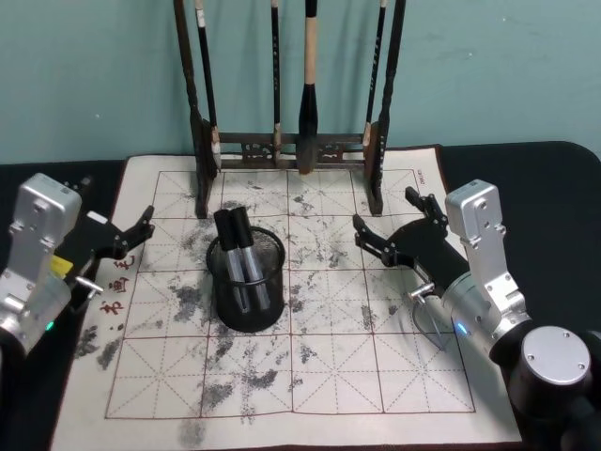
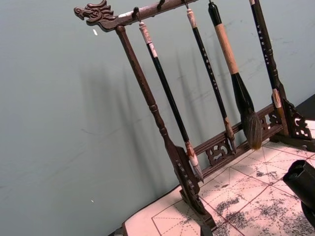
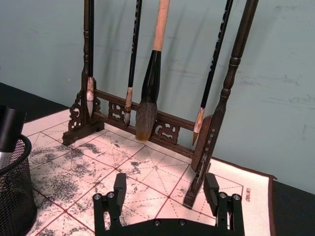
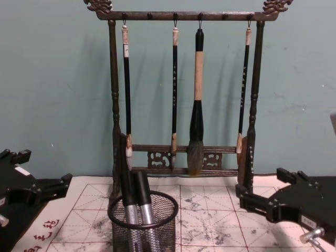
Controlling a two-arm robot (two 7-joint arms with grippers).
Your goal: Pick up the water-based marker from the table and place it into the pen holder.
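Standing in the pen holder (image 1: 247, 282) are two markers (image 1: 242, 258), caps up, leaning toward the back-left rim; holder sits on the ink-stained grid mat (image 1: 310, 376), front of the brush rack (image 1: 291, 150) w/ four hanging brushes. Can't tell which of the two is the water-based one. Left gripper (image 1: 139, 232) hovers over the mat's left edge, fingers spread, nothing in it, well apart from the holder. Right gripper (image 1: 394, 221) is right of the holder near the rack's right foot, fingers spread wide, empty. Black tabletop (image 1: 554, 188) shows around the mat.
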